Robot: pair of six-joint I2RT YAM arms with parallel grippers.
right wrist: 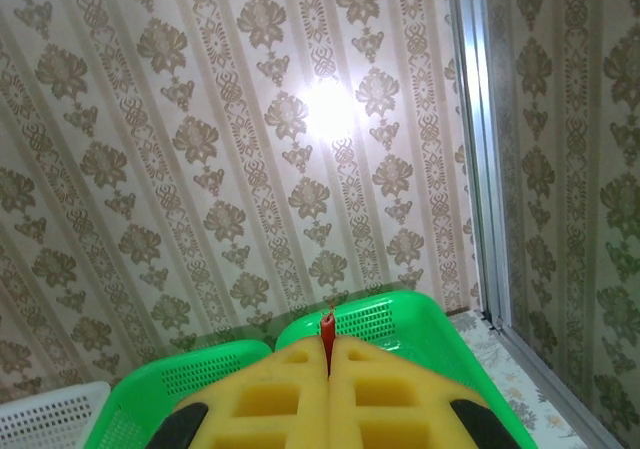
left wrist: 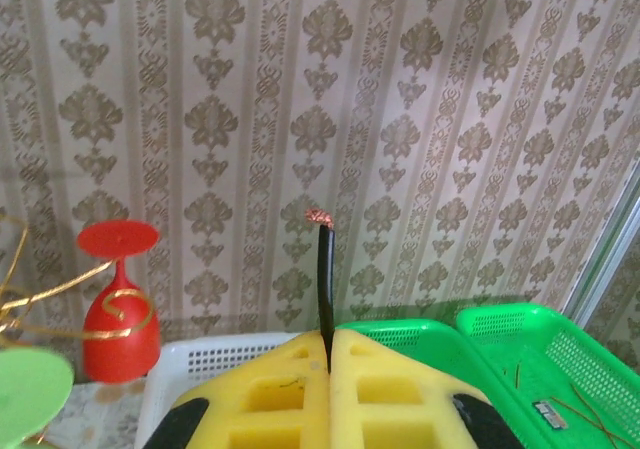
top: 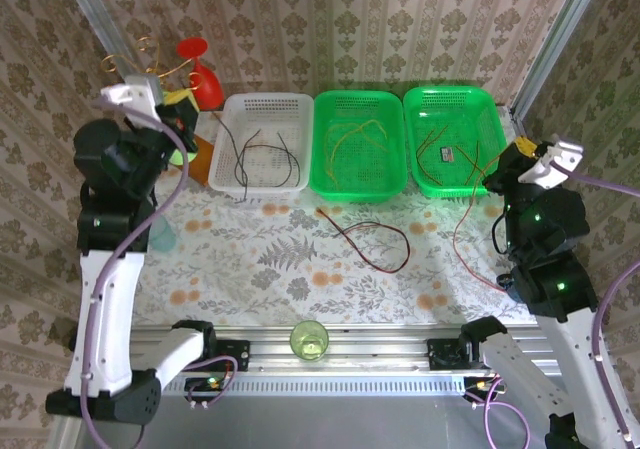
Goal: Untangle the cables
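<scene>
**Both arms held high, each with one strand pinched apart from the rest.** Left hand point(left wrist: 330, 354) is clenched on a black cable point(left wrist: 325, 279), its bare copper tip standing at 12 o'clock above the pads. The height probably serves to lift the strand free near the white basket point(top: 265, 97). Right hand point(right wrist: 329, 364) is clamped on a red cable point(right wrist: 328, 331), which trails toward 7 o'clock onto the surface point(top: 250, 269). A dark red loop point(top: 372, 241) lies mid-surface. Thin, kinked cables rest in all three baskets.

Before me a white basket point(top: 228, 129), a middle green basket point(top: 360, 97) and a right green basket point(top: 450, 92) stand side by side; a red goblet point(top: 206, 81) left of them; a green cup point(top: 309, 340) nearest me.
</scene>
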